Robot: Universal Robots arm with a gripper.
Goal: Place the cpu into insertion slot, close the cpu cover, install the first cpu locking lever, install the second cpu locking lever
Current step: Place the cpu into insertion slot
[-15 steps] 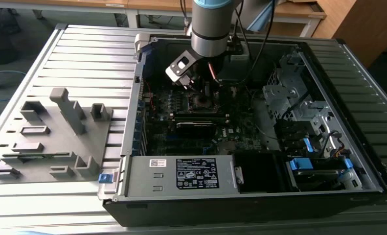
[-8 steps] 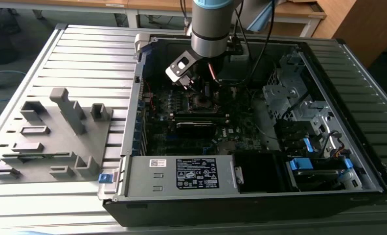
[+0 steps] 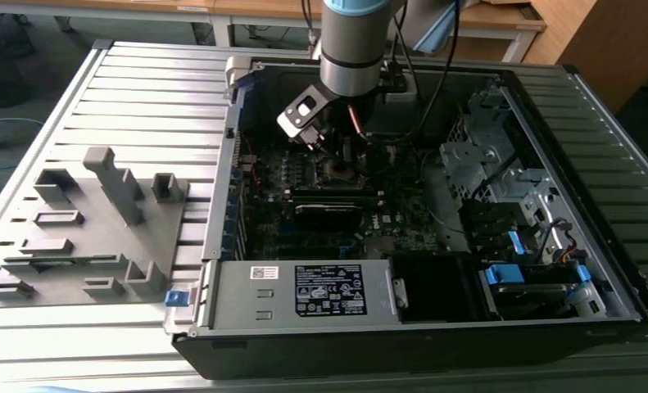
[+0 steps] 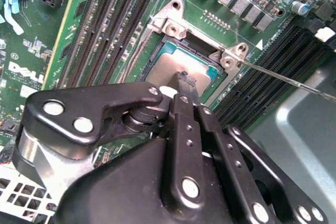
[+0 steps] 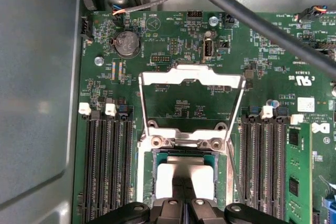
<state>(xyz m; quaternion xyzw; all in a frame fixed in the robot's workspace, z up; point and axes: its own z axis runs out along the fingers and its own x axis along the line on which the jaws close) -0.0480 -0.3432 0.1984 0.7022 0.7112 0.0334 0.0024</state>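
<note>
The cpu [image 5: 184, 174] lies flat in the socket on the green motherboard; in the second wrist view its dull silver top [image 4: 173, 61] shows inside the socket frame. The cpu cover [image 5: 191, 77], a thin silvery frame with a cut-out middle, is swung open away from the socket on its hinge. My gripper [image 5: 184, 195] hangs directly over the cpu's middle with its black fingers [image 4: 186, 85] together, tips at or just above the chip. A thin wire locking lever [image 4: 283, 80] sticks out from one socket corner. In the exterior view the gripper [image 3: 340, 160] is down inside the open computer case.
Memory slots [image 5: 107, 166] flank the socket on both sides. A thick black cable [image 5: 252, 22] crosses above the board. A grey fixture plate [image 3: 83, 221] lies at the exterior view's left. The power supply [image 3: 301, 291] and drive cage [image 3: 499, 188] line the case.
</note>
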